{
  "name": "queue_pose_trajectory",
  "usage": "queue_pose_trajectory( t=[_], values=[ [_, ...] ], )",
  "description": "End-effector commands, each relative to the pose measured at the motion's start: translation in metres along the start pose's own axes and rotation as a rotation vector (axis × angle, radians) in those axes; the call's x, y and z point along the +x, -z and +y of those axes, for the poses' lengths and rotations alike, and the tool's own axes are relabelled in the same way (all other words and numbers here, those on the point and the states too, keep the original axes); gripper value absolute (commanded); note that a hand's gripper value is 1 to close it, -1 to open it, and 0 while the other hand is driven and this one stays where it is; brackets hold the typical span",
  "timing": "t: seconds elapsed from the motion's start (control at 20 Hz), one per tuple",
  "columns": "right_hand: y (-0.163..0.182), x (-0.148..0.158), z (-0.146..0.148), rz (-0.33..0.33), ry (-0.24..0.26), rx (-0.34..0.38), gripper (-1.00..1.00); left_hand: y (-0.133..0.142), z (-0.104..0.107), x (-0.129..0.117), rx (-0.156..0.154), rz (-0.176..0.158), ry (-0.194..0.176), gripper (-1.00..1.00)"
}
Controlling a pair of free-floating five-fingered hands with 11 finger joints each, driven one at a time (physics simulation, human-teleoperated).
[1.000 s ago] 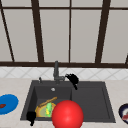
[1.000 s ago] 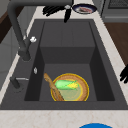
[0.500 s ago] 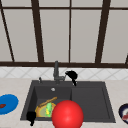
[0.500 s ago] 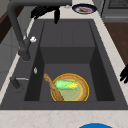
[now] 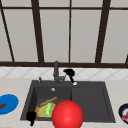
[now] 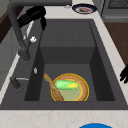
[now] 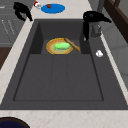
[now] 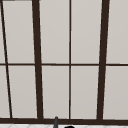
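At the far left a blue plate [image 5: 7, 103] is seen on the counter. The left hand [image 5: 31, 117] is held over the sink's [image 5: 90, 100] front rim, fingers relaxed and hanging, nothing grasped. Beside it, in the basin, a yellow plate [image 6: 83, 91] is laid with a corn cob [image 6: 65, 85] and a wooden stick [image 6: 51, 86]. A red ball [image 5: 67, 115] is shown in front. The faucet [image 6: 15, 27], at the back rim, is judged rigid, fixed and smooth, best taken by its spout. The right hand [image 6: 32, 15] is held just beside that spout, loosely open with one digit pointing down; contact cannot be told. A dark plate [image 6: 84, 8] is set far right.
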Motion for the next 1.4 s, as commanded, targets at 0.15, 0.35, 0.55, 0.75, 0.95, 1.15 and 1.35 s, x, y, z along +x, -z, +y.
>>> queue_pose_trajectory(
  t=[0.15, 0.35, 0.55, 0.75, 0.95, 1.15, 1.35],
  values=[
    [0.062, -0.008, 0.034, -0.011, 0.021, 0.038, -1.0, 0.0, 0.0, 0.0, 0.0, 0.0, 0.0, 0.0],
    [0.072, 0.0, 0.051, 0.038, 0.0, 0.0, -1.0, 0.0, 0.0, 0.0, 0.0, 0.0, 0.0, 0.0],
    [0.067, 0.007, 0.06, 0.11, -0.034, -0.046, -1.0, 0.0, 0.0, 0.0, 0.0, 0.0, 0.0, 0.0],
    [0.05, 0.013, 0.057, 0.113, -0.022, -0.066, -1.0, 0.0, 0.0, 0.0, 0.0, 0.0, 0.0, 0.0],
    [0.029, 0.022, 0.053, 0.11, -0.004, -0.044, -1.0, 0.0, 0.0, 0.0, 0.0, 0.0, 0.0, 0.0],
    [0.018, 0.023, 0.051, 0.117, 0.03, 0.017, -1.0, 0.0, 0.0, 0.0, 0.0, 0.0, 0.0, 0.0],
    [0.028, 0.017, 0.045, 0.112, 0.05, 0.043, 1.0, 0.0, 0.0, 0.0, 0.0, 0.0, 0.0, 0.0]
  ],
)
